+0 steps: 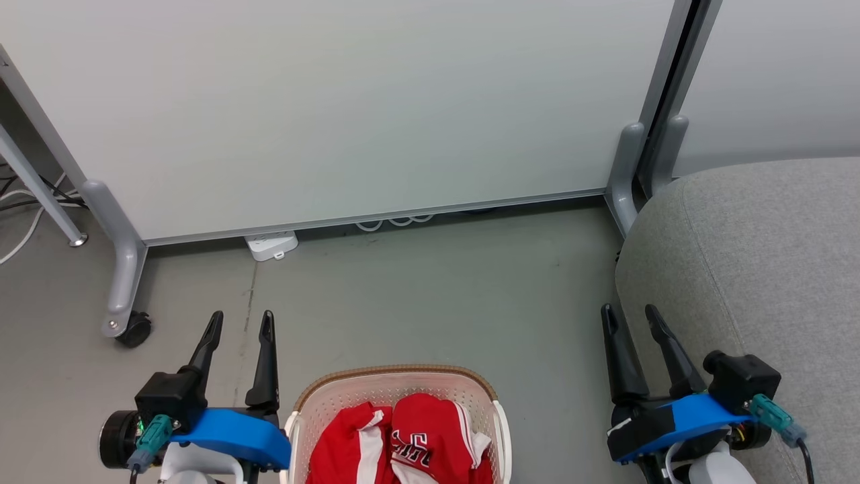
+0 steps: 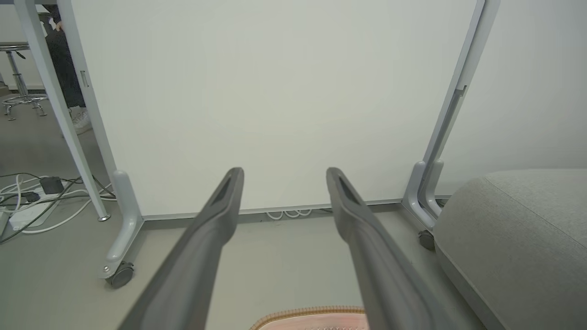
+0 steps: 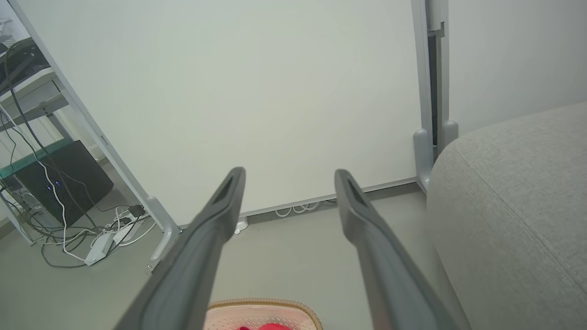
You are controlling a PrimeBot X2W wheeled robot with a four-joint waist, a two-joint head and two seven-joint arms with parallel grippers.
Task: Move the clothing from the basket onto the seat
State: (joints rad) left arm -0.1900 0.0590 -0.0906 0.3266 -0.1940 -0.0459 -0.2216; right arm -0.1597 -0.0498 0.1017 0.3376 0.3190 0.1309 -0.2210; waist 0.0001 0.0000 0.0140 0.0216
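Note:
The cream-white basket (image 1: 316, 403) with a brown rim sits on the floor at the bottom middle of the head view, between my two arms. Inside it lies the red clothing (image 1: 430, 430) with white stripes and dark lettering. The grey seat (image 1: 759, 255) fills the right side. My left gripper (image 1: 242, 323) stands open and empty to the left of the basket. Over by the seat's front edge, my right gripper (image 1: 631, 316) is open too, holding nothing. The basket rim (image 2: 312, 314) peeks in at the bottom of the left wrist view, and the rim (image 3: 261, 305) shows in the right wrist view with a bit of red.
A white partition panel (image 1: 336, 107) on grey castor legs (image 1: 124, 269) stands across the far side. A white power strip (image 1: 272, 245) lies under it. Cables and a dark box (image 3: 64, 183) lie to the left. Bare grey floor (image 1: 437, 296) lies between basket and panel.

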